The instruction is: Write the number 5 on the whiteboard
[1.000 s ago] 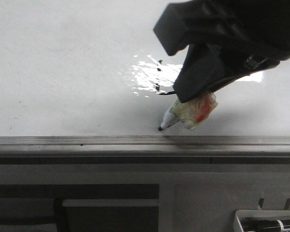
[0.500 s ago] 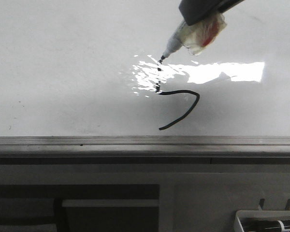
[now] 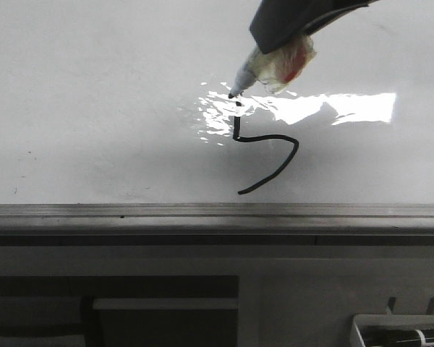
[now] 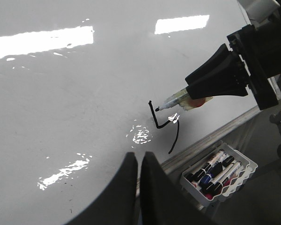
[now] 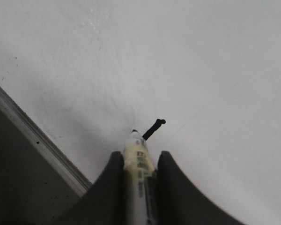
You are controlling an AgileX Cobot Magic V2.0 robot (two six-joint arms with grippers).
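Number 5 (image 3: 296,150): thin black marker line on the near part of the whiteboard (image 3: 94,94), just beyond the grey edge strip (image 3: 202,211) and a little right of centre. Shows a short vertical stroke, a rounded hook and a tail running back toward the near edge. Lacks the top bar, so judged unfinished, with one short stroke to the right left to draw.

No taking hold of the figure itself, being only ink. Probably still wet and quick to smear on so glossy a surface, so best kept clear of anything but the tip. Board stiff, flat and slippery; likely needs only light, even pressure.

Marker pen (image 3: 264,66) slants down over the far end of the vertical stroke, black tip right at the stroke's top. Cannot tell whether touching the board. Looks light and stiff, with a yellowish wrap and a red patch round the barrel. Well gripped at that wrapped middle, tip left free.

Right pincer (image 3: 278,40) pinches the pen, fingers pressed against the barrel on both sides in the right wrist view.

Left pincer (image 4: 139,164) hangs apart over the near left of the board, fingers pressed together on nothing.

Beyond the board's near right edge, a white tray (image 4: 243,161) of spare markers.
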